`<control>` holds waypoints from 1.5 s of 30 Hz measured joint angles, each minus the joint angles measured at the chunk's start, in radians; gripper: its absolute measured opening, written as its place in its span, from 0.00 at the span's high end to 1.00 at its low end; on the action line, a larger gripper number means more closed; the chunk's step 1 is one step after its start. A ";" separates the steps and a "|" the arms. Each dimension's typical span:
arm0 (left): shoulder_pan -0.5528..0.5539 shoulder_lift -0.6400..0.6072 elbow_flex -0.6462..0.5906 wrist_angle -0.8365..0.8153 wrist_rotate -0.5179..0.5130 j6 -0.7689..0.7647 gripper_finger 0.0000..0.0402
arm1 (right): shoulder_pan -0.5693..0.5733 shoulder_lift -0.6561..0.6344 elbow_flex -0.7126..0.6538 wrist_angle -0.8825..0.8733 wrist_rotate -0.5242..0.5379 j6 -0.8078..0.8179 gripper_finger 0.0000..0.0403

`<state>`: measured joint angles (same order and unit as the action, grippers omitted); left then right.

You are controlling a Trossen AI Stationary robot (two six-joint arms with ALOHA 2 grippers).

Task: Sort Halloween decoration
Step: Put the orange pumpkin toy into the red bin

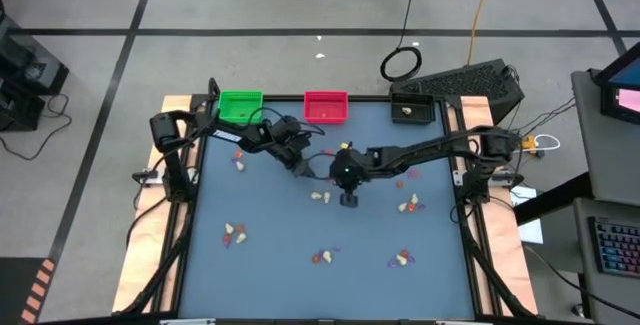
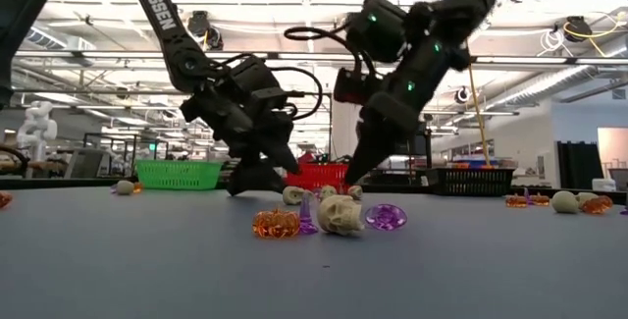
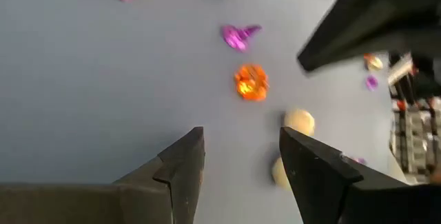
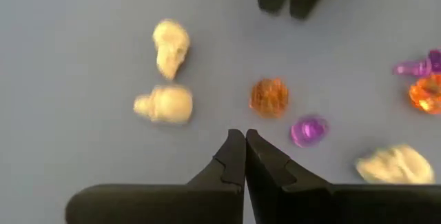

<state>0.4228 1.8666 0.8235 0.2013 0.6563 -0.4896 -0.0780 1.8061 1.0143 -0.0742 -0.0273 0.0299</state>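
Small cream, orange and purple trinkets lie scattered on the blue-grey table. My right gripper [image 1: 349, 201] [image 4: 245, 138] is shut with nothing between its fingers, and points down at the table's middle. Its tips stand between two cream skulls [image 4: 165, 105] [image 4: 171, 45] and an orange trinket [image 4: 269, 96], with a purple one [image 4: 308, 131] beside it. My left gripper [image 1: 300, 165] [image 3: 241, 151] is open just to the left and farther back, over bare table. An orange trinket [image 3: 251, 83], a purple one [image 3: 238, 36] and two cream ones [image 3: 300, 120] lie ahead of it. In the low view both grippers [image 2: 253, 184] [image 2: 355, 180] are close to the table.
A green tray [image 1: 240, 105], a red tray [image 1: 325, 106] and a black tray [image 1: 415, 110] stand along the far edge. More trinket clusters lie near the left [image 1: 235, 233], near the front [image 1: 325, 257] [image 1: 403, 258] and on the right [image 1: 410, 205]. The two arms are close together at mid-table.
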 joint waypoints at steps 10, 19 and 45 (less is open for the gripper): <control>-0.025 0.046 0.005 0.051 -0.029 -0.059 0.52 | -0.006 0.052 -0.060 0.202 0.003 0.038 1.00; -0.050 0.047 0.004 0.051 -0.085 -0.050 0.52 | -0.028 0.097 -0.041 0.210 -0.004 0.048 1.00; -0.061 0.104 0.066 0.069 -0.188 0.051 0.52 | -0.040 0.094 0.040 0.071 0.079 0.009 1.00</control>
<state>0.3622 1.9704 0.8894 0.2699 0.4684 -0.4389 -0.1183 1.8997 1.0538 -0.0037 0.0517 0.0384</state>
